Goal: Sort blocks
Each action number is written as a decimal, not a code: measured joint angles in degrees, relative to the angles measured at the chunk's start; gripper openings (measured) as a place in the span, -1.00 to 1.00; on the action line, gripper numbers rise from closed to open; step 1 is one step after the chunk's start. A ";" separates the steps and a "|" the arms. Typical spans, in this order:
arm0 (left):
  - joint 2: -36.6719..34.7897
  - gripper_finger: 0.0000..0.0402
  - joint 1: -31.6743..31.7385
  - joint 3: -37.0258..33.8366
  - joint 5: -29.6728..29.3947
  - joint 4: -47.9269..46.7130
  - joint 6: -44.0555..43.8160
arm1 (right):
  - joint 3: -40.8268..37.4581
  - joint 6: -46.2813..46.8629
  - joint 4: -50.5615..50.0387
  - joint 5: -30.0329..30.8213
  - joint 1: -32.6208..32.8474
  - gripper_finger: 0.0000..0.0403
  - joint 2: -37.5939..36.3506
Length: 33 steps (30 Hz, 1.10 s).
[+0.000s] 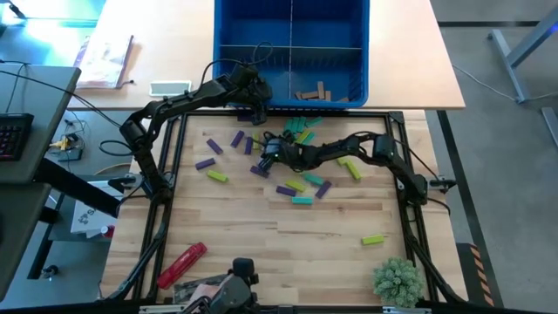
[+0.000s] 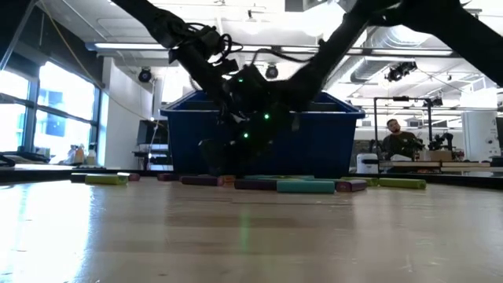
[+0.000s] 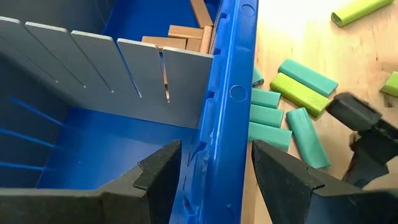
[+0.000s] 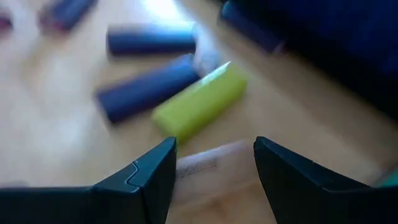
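Purple (image 1: 212, 146), lime (image 1: 217, 176) and teal (image 1: 302, 201) blocks lie flat and scattered on the wooden table, most of them near the blue divided bin (image 1: 228, 52). Tan blocks (image 1: 314, 92) lie in the bin's near right compartment. My right gripper (image 1: 266, 155) is low over the table's middle and open. A tan block (image 4: 205, 168) lies on the wood between its fingertips, with a lime block (image 4: 199, 109) and purple blocks (image 4: 146, 93) just beyond. My left gripper (image 1: 260, 94) hangs open above the bin's near wall (image 3: 221, 124), one finger over the inside and one over the outside.
A red cylindrical tool (image 1: 181, 264) lies near the front left and a small green plant (image 1: 397, 279) at the front right. Teal and lime blocks (image 3: 292, 93) crowd the table beside the bin's wall. A lone lime block (image 1: 373, 238) lies on open wood at the near right.
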 joint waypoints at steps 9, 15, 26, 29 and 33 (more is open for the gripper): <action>0.00 -0.10 -0.02 0.00 -1.21 -0.26 0.58 | 4.49 5.39 -29.45 -7.88 4.43 0.00 -4.64; 0.00 -0.10 -0.02 0.00 -1.21 -0.28 0.63 | -5.23 12.91 -33.32 -6.41 10.73 0.00 -15.09; 0.00 -0.10 -0.04 0.00 -1.20 -0.04 0.90 | -19.85 27.82 -17.11 -0.90 14.08 0.00 -21.87; 0.00 -0.10 -0.02 0.00 -1.25 -0.06 0.90 | -19.39 13.31 -18.34 -1.28 14.07 0.00 -20.26; 0.00 -0.10 -0.02 0.00 -1.24 -0.37 0.46 | -18.52 -6.15 -15.96 -8.02 11.48 0.00 -20.74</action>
